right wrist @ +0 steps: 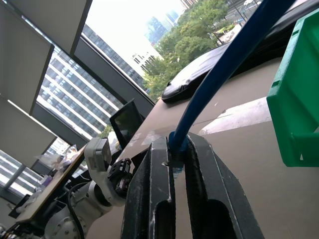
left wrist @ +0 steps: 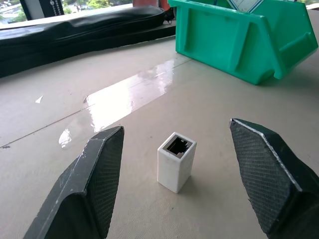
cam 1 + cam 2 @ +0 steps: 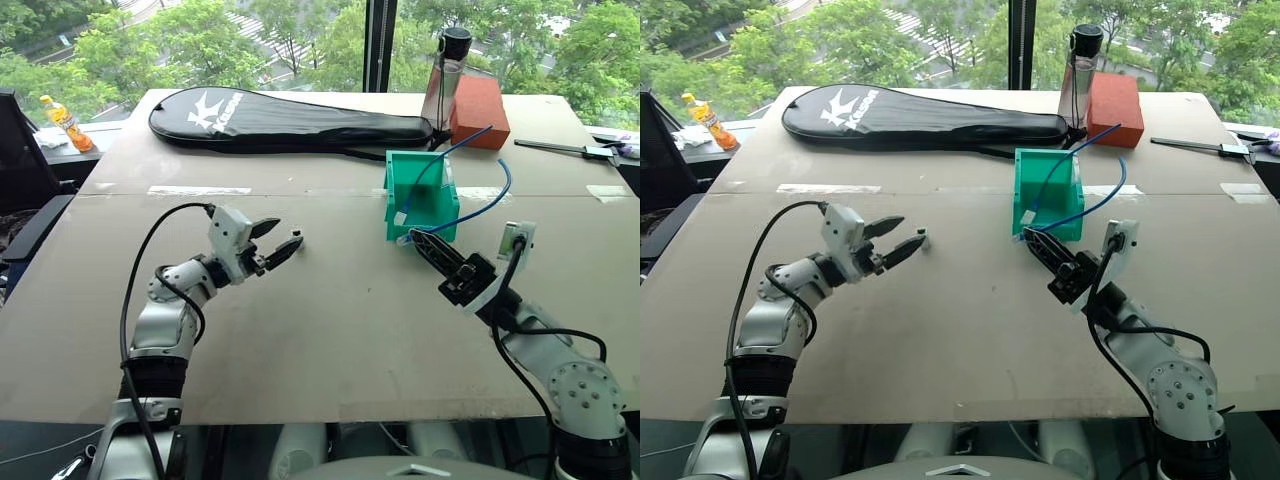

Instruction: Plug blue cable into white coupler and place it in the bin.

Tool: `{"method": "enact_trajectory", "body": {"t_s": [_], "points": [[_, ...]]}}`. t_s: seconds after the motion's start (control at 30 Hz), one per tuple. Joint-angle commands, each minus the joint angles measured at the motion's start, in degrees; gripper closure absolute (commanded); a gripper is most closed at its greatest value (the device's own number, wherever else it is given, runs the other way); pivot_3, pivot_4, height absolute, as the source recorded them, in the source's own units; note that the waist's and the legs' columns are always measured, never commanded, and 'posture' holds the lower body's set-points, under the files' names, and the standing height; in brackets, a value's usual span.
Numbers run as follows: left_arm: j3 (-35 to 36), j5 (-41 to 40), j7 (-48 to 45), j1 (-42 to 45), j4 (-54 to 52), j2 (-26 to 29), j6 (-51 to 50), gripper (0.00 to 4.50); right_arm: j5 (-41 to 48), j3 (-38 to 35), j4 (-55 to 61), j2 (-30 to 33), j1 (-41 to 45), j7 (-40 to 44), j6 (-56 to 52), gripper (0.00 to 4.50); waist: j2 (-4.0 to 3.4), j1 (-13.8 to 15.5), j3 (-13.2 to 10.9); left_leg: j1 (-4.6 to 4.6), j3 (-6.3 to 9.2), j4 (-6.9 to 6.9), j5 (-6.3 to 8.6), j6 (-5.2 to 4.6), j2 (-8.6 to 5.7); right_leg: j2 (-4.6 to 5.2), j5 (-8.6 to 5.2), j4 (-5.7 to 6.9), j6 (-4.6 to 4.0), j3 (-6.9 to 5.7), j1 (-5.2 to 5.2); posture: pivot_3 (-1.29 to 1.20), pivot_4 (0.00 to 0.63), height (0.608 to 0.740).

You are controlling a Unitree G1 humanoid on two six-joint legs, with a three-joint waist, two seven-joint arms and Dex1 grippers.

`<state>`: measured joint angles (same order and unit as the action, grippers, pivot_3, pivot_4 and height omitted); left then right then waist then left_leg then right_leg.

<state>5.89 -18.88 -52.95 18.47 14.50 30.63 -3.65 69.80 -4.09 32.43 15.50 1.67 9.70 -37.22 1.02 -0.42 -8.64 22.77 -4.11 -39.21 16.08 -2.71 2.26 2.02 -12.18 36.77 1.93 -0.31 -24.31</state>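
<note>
Table (image 3: pixel 330 350), with the bin (image 3: pixel 420 195) just ahead of the right gripper (image 3: pixel 418 240). That gripper is clenched on the blue cable (image 3: pixel 480 207) near its plug end; the cable arcs up and back over the bin. The left gripper (image 3: pixel 285 243) stands released, well apart from the bin. The white coupler (image 2: pixel 176 162) stands upright just beyond its fingertips, between them, socket facing up. The left arm is the nearer to it; closing on it likely comes next.
</note>
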Motion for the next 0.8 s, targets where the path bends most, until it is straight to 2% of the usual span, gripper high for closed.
{"method": "enact_trajectory", "body": {"t_s": [0.03,0.3,0.67,0.77,0.8], "points": [[-0.75,2.37,-4.76,4.66,8.49,2.46,5.77,1.06,0.40,-0.44,1.41,0.34,0.89,0.78,0.49,4.50,0.00,0.07,0.00,0.00,0.01,0.00,0.00,0.00,0.00,-0.01,-0.01,0.00,-0.02,-0.02,0.00,0.00,0.150,0.740],[-3.62,5.93,-11.48,12.94,23.23,2.22,14.76,1.06,1.22,-1.30,2.59,1.50,-0.11,-0.14,0.22,4.50,0.02,0.05,0.01,0.06,-0.01,0.00,0.00,-0.01,-0.01,0.01,0.00,-0.02,0.00,-0.02,-0.02,0.00,0.150,0.740],[-5.48,10.02,-14.13,19.73,34.92,1.18,22.09,1.06,2.89,-2.20,4.36,3.35,-1.13,-1.52,0.26,4.50,0.05,-0.11,0.01,0.07,0.00,0.01,0.01,-0.01,-0.01,0.00,0.01,-0.02,0.01,-0.02,-0.03,0.00,0.150,0.740],[-5.35,9.99,-14.51,20.48,35.99,0.69,22.97,1.88,3.25,-2.26,4.67,3.73,-1.33,-1.81,0.36,4.50,0.06,-0.12,0.01,0.07,-0.01,0.01,0.01,-0.01,-0.01,0.01,0.01,-0.02,0.01,-0.02,-0.03,0.00,0.150,0.740],[-5.38,10.09,-14.63,20.62,36.19,0.61,23.48,2.30,3.29,-2.24,4.74,3.84,-1.39,-1.85,0.38,4.50,0.06,-0.10,0.01,0.08,0.00,0.01,0.01,-0.01,-0.01,0.01,0.01,-0.02,0.01,-0.02,-0.03,0.00,0.150,0.740]]}}
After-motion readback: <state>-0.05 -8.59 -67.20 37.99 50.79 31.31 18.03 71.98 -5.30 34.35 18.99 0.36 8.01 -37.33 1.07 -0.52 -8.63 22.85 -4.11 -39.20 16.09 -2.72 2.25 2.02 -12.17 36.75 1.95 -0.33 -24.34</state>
